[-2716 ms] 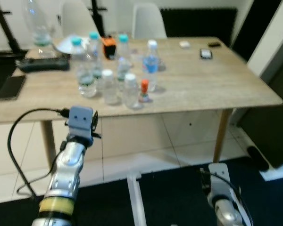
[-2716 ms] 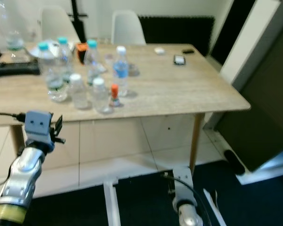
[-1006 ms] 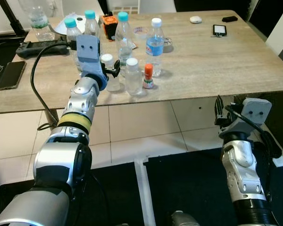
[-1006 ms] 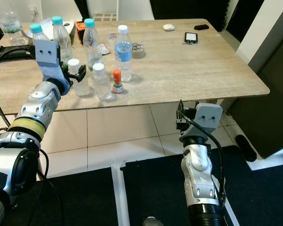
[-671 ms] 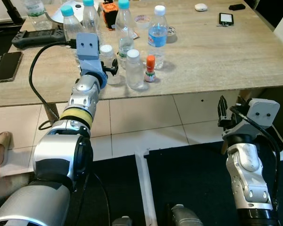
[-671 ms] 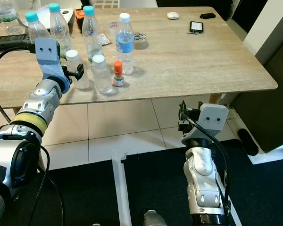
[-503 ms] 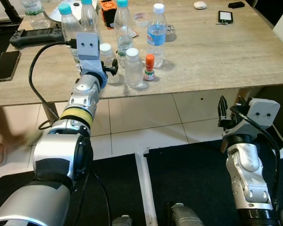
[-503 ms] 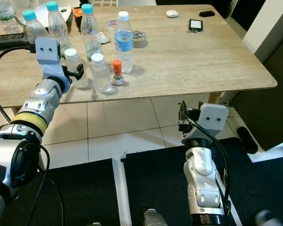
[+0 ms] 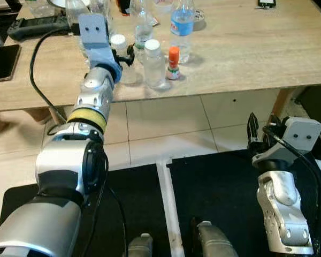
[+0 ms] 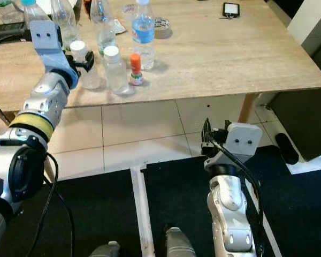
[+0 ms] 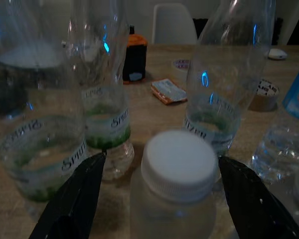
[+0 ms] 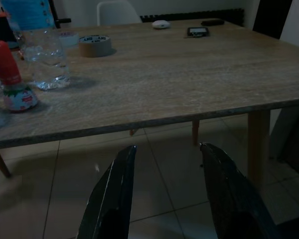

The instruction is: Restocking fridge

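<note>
Since half a second ago the camera has tipped downward, so the wooden table (image 10: 246,59) sits higher in both eye views, while the left gripper (image 11: 157,199) keeps its place at a small white-capped bottle (image 11: 178,164). Its two black fingers (image 11: 74,199) are spread wide, one on each side of the ribbed cap, not touching it. That squat, cloudy plastic bottle stands near the table's front edge, toward the left end. Just beside it are a second white-capped bottle (image 10: 115,67) and a little red-capped bottle (image 10: 135,69). Behind them rise taller clear, ridged bottles with green labels (image 11: 107,124) and a blue-labelled water bottle (image 10: 143,32). A roll of tape (image 12: 94,46) lies further back, and a phone (image 10: 230,9) near the far right corner. The right gripper (image 12: 167,194) is held just in front of the front edge, a little above table height, over pale floor tiles (image 10: 150,139), fingers parted and empty.
</note>
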### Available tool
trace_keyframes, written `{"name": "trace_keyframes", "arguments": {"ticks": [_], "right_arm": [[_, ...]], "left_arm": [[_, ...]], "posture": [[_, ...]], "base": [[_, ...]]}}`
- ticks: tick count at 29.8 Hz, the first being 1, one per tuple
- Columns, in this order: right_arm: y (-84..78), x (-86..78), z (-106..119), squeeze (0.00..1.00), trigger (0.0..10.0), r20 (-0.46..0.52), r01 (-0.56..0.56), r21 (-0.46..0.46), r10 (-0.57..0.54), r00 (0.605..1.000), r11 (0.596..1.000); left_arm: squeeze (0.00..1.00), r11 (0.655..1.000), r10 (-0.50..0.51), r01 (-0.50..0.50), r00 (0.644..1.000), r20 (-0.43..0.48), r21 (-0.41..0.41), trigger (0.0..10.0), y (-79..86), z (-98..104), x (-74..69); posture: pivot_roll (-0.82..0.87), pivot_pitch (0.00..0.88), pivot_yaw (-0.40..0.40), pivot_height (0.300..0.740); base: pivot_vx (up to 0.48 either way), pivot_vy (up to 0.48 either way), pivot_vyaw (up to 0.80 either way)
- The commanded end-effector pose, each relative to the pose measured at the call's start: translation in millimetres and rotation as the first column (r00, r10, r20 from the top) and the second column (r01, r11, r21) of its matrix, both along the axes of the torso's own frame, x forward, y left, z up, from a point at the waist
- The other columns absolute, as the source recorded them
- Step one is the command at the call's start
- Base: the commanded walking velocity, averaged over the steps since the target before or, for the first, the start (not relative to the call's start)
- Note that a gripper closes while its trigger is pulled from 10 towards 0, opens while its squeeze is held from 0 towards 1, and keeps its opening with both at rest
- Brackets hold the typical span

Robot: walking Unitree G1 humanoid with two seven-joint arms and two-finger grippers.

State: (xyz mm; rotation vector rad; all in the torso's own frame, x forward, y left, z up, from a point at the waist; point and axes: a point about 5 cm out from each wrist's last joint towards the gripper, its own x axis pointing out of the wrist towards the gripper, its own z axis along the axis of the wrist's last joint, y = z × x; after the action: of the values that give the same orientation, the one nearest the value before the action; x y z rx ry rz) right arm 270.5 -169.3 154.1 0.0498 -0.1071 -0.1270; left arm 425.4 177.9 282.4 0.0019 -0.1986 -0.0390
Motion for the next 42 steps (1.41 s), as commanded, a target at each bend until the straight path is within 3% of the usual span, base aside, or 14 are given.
{"name": "trace_keyframes", "arguments": {"ticks": [1, 2, 3, 4, 5, 7, 19, 20, 22, 23, 27, 31, 38, 42], "right_arm": [[0.7, -5.4, -2.1, 0.0, 10.0, -0.024, 0.009, -0.007, -0.009, 1.0, 1.0], [1.7, -6.6, -1.7, 0.0, 10.0, -0.031, 0.007, -0.007, -0.007, 0.999, 1.0], [2.2, -7.3, -1.4, 0.0, 10.0, -0.036, 0.006, -0.007, -0.006, 0.999, 1.0], [2.9, -7.6, -1.3, 0.0, 10.0, -0.039, 0.004, -0.006, -0.004, 0.999, 1.0], [2.9, -7.6, -1.3, 0.0, 10.0, -0.039, 0.004, -0.006, -0.004, 0.999, 1.0], [4.3, -8.2, -1.5, 0.0, 10.0, -0.046, -0.003, -0.005, 0.003, 0.999, 1.0], [7.7, -0.7, -3.1, 0.0, 10.0, -0.061, -0.026, -0.006, 0.026, 0.998, 1.0], [8.8, 0.9, -3.3, 0.0, 10.0, -0.06, -0.029, -0.005, 0.029, 0.998, 1.0], [9.5, 1.8, -3.3, 0.0, 10.0, -0.058, -0.031, -0.004, 0.031, 0.998, 0.999], [11.8, 7.9, -3.4, 0.0, 10.0, -0.057, -0.036, 0.002, 0.036, 0.998, 0.999], [14.6, 12.0, -1.9, 0.0, 10.0, -0.048, -0.049, 0.002, 0.049, 0.998, 0.999], [14.7, 19.7, -0.1, 0.0, 10.0, -0.045, -0.068, -0.012, 0.067, 0.997, 0.998], [4.9, 25.3, -7.0, 0.0, 10.0, -0.073, -0.095, -0.072, 0.09, 0.993, 0.993], [4.8, 29.1, -8.6, 0.0, 10.0, -0.071, -0.12, -0.099, 0.113, 0.991, 0.988]], "left_arm": [[0.0, 0.999, 0.043, -0.043, 0.999, -0.014, -0.007, 9.6, 10.6, -1.2, -0.4], [0.0, 0.999, 0.049, -0.049, 0.999, -0.015, -0.01, 6.0, 11.5, -0.8, -0.4], [0.0, 0.999, 0.052, -0.052, 0.999, -0.016, -0.012, 6.0, 12.0, -0.6, -0.4], [0.0, 0.999, 0.053, -0.053, 0.998, -0.017, -0.011, 4.2, 12.2, -0.5, -0.3], [0.0, 0.999, 0.053, -0.053, 0.998, -0.017, -0.011, 4.2, 12.2, -0.5, -0.3], [0.0, 0.998, 0.056, -0.056, 0.998, -0.026, -0.009, 0.0, 12.3, -1.1, -0.2], [0.0, 0.999, 0.007, -0.006, 1.0, 0.022, -0.042, 0.0, 11.4, 8.0, -0.7], [0.0, 0.999, -0.008, 0.009, 1.0, 0.029, -0.041, 3.9, 10.7, 9.3, -0.8], [0.0, 0.999, -0.016, 0.017, 0.999, 0.034, -0.039, 3.9, 10.3, 10.0, -0.9], [0.0, 0.999, -0.044, 0.045, 0.998, 0.048, -0.018, 10.0, 10.1, 11.2, -1.7], [0.0, 0.998, -0.062, 0.06, 0.996, 0.066, 0.029, 10.0, 10.5, 11.6, -2.9], [0.0, 0.982, -0.087, 0.062, 0.987, 0.138, 0.176, 10.0, 16.5, 11.9, -9.2], [0.0, 0.972, -0.223, 0.202, 0.956, 0.189, 0.123, 10.0, 29.0, 6.4, -40.7], [0.0, 0.944, -0.303, 0.275, 0.941, 0.148, 0.184, 10.0, 27.2, -2.5, -68.0]], "posture": [[-0.07, 0.285, 0.015, 0.74], [-0.07, 0.284, 0.013, 0.74], [-0.07, 0.284, 0.013, 0.74], [-0.07, 0.287, 0.014, 0.74], [-0.07, 0.287, 0.014, 0.74], [-0.06, 0.287, 0.013, 0.74], [-0.02, 0.255, 0.006, 0.74], [-0.01, 0.243, 0.006, 0.74], [-0.01, 0.243, 0.006, 0.74], [0.02, 0.221, 0.005, 0.74], [0.02, 0.217, 0.005, 0.74], [0.04, 0.189, 0.001, 0.74], [0.08, 0.165, -0.008, 0.74], [0.1, 0.147, -0.009, 0.74]], "base": [[0.0, 0.0, 0.0], [0.0, 0.0, 0.0], [0.0, 0.0, 0.0], [0.0, 0.0, 0.0], [0.0, 0.0, 0.0], [0.0, 0.0, 0.0], [0.0, 0.0, 0.0], [0.0, 0.0, 0.0], [0.0, 0.0, 0.0], [0.0, 0.0, 0.0], [0.0, 0.0, 0.0], [0.0, 0.0, 0.0], [0.0, 0.0, 0.0], [0.0, 0.0, 0.0]]}}
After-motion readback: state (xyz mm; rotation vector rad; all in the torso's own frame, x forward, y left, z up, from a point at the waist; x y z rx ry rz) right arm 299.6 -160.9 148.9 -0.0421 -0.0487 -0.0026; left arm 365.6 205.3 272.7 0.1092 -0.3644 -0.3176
